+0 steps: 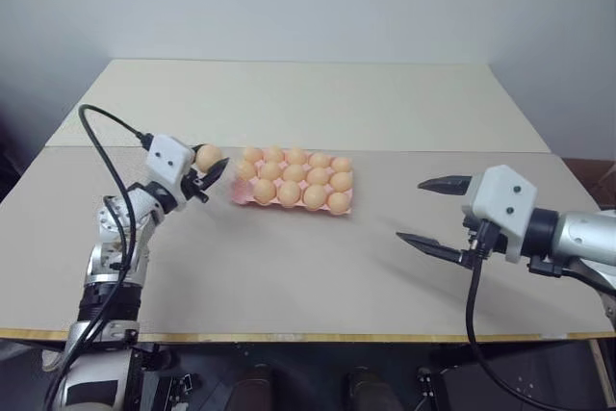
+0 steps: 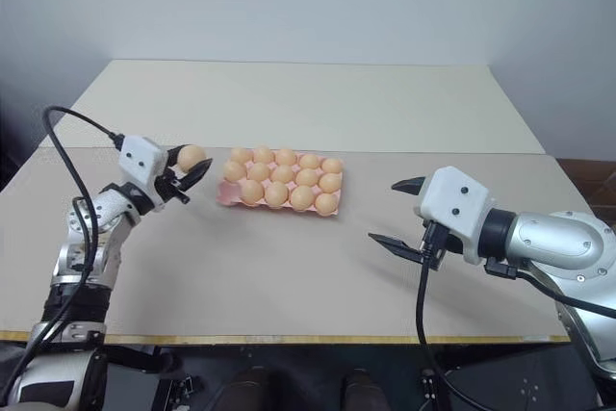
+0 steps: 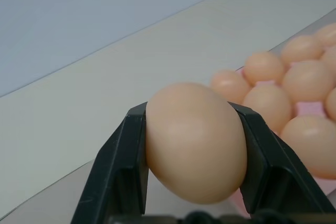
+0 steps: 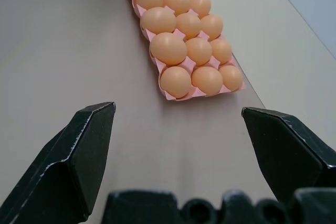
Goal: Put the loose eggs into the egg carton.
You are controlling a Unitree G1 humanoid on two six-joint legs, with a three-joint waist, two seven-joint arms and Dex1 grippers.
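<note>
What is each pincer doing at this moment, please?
Left pincer: closed on an egg, lifted off the table beside the egg carton.
Right pincer: open, holding nothing.

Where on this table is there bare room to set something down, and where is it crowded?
Bare table runs from the egg carton to the near edge, between the left gripper, shut on an egg, and the open right gripper. The strip behind the carton is bare too. The carton is crowded; its near-left cup looks empty.
</note>
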